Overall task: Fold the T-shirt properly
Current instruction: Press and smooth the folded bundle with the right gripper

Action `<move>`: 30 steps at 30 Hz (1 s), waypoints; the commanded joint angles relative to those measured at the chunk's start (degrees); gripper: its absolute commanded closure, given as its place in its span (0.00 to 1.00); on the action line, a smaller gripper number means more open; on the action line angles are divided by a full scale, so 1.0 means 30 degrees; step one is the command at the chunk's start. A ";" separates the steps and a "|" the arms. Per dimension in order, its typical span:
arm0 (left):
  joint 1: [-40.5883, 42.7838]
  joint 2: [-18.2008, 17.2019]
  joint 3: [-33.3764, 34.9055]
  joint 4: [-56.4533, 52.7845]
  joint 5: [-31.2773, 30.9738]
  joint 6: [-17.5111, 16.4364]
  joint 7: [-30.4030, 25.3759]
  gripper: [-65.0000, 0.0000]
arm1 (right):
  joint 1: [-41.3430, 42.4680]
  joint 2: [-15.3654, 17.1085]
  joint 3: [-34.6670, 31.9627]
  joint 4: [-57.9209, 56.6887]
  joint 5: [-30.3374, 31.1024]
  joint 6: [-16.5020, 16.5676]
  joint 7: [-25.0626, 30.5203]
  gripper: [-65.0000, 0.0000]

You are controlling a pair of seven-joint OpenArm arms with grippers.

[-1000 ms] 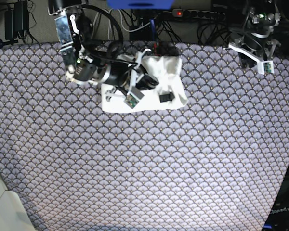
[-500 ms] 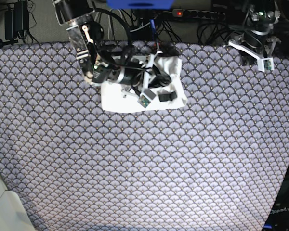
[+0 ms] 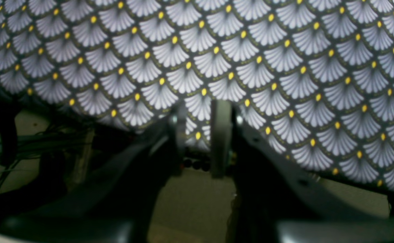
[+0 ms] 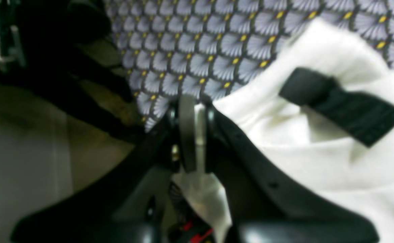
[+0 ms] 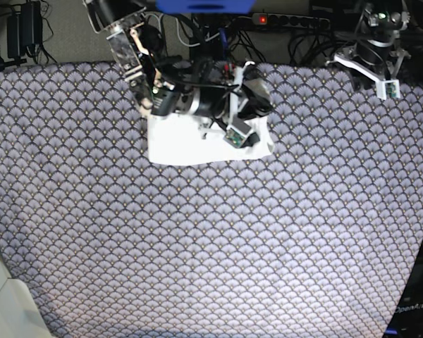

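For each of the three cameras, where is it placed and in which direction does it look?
Base: high above, looking down on the patterned table, the folded T-shirt and both arms.
Left wrist: on the left arm, looking past its left hand at the table's far edge and the floor beyond.
Right wrist: on the right arm, looking past the shut right hand at the T-shirt.
Shared: base and right wrist both show the T-shirt; all show the table.

Your right gripper (image 4: 193, 135): fingers pressed together, nothing visibly held between them, arm stretched low across far side. Your left gripper (image 3: 198, 138): fingers slightly parted, empty, arm raised at far corner.
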 commanded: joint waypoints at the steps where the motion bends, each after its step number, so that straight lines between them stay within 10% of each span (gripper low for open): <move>1: 0.0118 -0.0127 -0.0095 0.0352 -0.0031 -0.0001 -0.0413 0.81 | 0.0262 -0.0120 0.0000 -0.0091 0.0404 0.0135 0.0583 0.97; 30: 0.0470 -0.0097 -0.0095 0.0352 -0.0031 -0.0001 -0.0442 0.81 | 0.4130 -0.0149 0.0088 -0.3402 0.0433 0.0135 0.0583 0.97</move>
